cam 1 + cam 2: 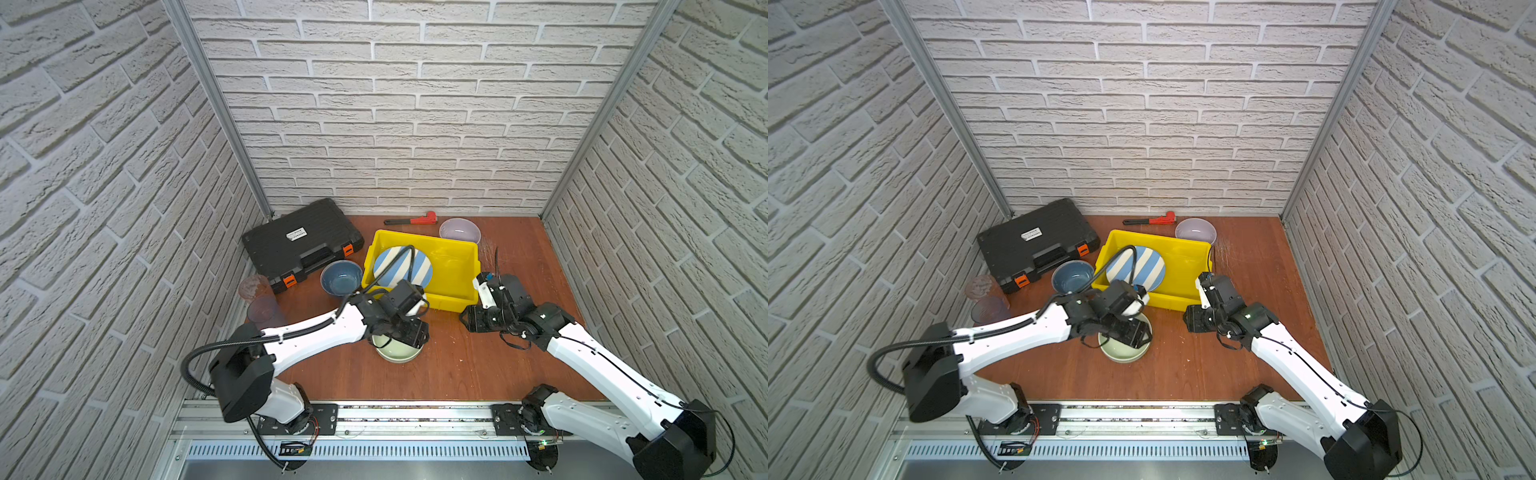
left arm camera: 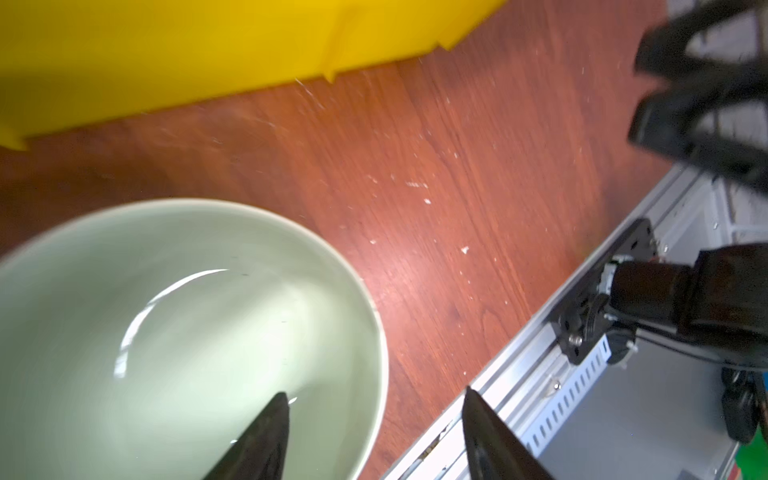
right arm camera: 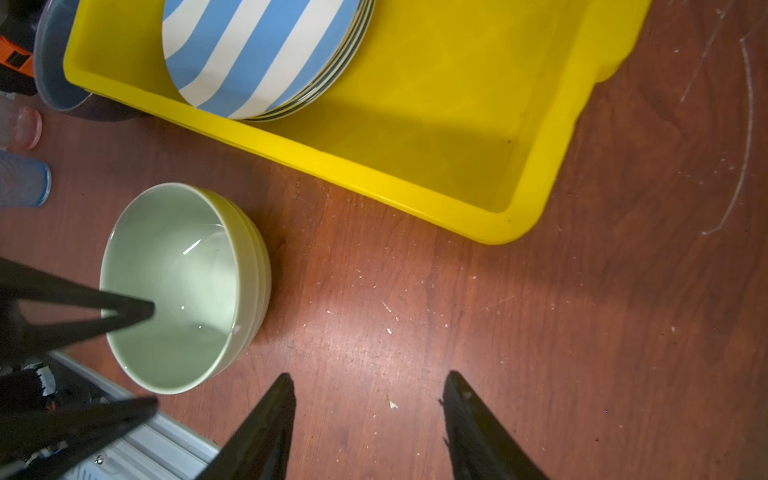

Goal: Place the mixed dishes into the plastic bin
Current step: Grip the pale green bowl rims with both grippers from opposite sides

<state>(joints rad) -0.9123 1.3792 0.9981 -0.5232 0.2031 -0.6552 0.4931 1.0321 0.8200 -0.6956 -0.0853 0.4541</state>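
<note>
A pale green bowl (image 1: 395,354) (image 1: 1123,354) (image 2: 166,332) (image 3: 174,270) stands upright on the wooden table in front of the plastic bin (image 1: 428,240) (image 1: 1158,237) (image 2: 166,54) (image 3: 415,195), a yellow tub. My left gripper (image 1: 409,337) (image 2: 374,395) (image 3: 153,357) is open and is in the air above the bowl. In the bin lies a blue-white striped plate (image 1: 386,266) (image 1: 1146,266) (image 3: 249,54) on top of other plates. My right gripper (image 1: 467,318) (image 3: 368,376) is open and empty over bare table, right of the bowl.
A blue bowl (image 1: 340,277) (image 3: 54,62) sits left of the bin, a lavender bowl (image 1: 459,230) behind it. Two tinted tumblers (image 1: 253,286) (image 1: 264,309) stand by the left wall. A black tool case (image 1: 299,245) and a red wrench (image 1: 415,219) lie at the back.
</note>
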